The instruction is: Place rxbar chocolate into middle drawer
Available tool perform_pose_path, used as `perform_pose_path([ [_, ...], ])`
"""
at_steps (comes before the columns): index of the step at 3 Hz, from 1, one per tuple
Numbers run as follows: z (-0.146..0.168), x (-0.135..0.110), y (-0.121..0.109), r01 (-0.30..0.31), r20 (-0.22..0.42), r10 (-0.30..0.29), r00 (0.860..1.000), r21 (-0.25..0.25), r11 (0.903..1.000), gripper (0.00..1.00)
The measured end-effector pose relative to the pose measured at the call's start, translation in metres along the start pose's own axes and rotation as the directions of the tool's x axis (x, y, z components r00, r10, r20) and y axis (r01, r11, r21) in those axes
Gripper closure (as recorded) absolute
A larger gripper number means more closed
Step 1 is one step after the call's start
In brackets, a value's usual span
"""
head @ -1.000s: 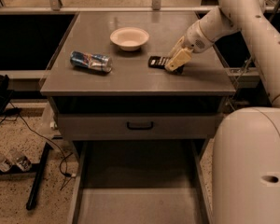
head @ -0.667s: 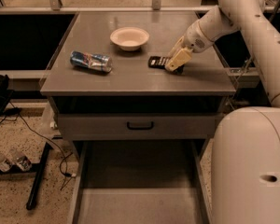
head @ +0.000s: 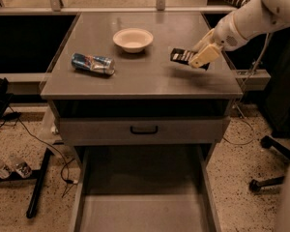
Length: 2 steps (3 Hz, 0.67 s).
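Note:
The rxbar chocolate [head: 180,56], a small black bar with white lettering, is at the right of the cabinet top, tilted and held just off the surface. My gripper [head: 197,59], with cream fingers, reaches in from the upper right and is shut on the bar's right end. The middle drawer [head: 142,202] is pulled out below the cabinet at the bottom of the camera view; its grey floor is bare. The gripper is well above and to the right of it.
A white bowl [head: 133,39] sits at the back centre of the cabinet top [head: 135,81]. A crushed blue can [head: 93,63] lies at the left. A closed grey drawer front with a black handle [head: 144,129] is above the open drawer. A chair base [head: 270,178] stands at the right.
The gripper has moved right and slightly up with the bar, which has come off the cabinet top. The bowl and can have not moved.

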State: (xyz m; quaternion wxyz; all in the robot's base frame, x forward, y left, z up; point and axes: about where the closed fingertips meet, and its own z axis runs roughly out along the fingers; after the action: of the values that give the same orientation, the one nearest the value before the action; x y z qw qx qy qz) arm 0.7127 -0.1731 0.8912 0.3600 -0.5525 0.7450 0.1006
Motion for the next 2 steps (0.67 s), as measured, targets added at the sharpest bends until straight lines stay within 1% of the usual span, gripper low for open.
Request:
perform_pose_path([
  [1, -0.073, -0.007, 0.018, -0.037, 0.066, 0.026, 0.997, 0.155, 0.9872, 1.0],
  [2, -0.111, -0.002, 0.059, -0.056, 0.109, 0.032, 0.994, 0.23, 0.9715, 1.0],
])
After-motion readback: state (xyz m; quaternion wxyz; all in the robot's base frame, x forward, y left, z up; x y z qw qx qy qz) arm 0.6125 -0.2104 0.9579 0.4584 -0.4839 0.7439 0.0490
